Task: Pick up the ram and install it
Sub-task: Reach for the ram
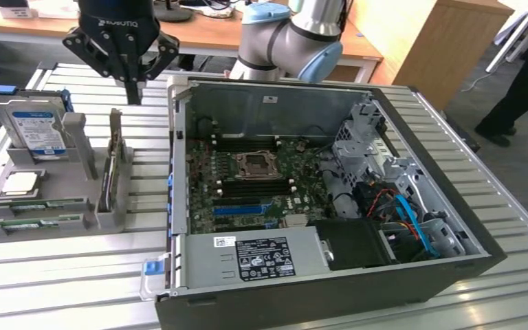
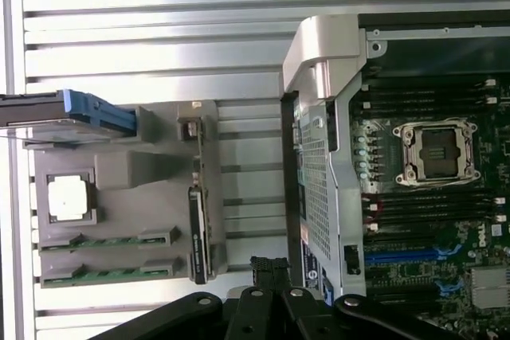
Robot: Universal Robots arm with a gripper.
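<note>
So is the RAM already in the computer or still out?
Still out: both green RAM sticks lie in the grey holder beside the open computer case; the gripper hangs above.

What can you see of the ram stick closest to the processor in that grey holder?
The ram is a slim, long green circuit-board stick. It sits on its long edge in a groove of the grey holder, with grey blocks at both ends. It lies level beside the silver processor, and a second stick runs parallel on its other side. Its chips and label are too small to make out. The gripper hangs well apart, not touching it.
</note>
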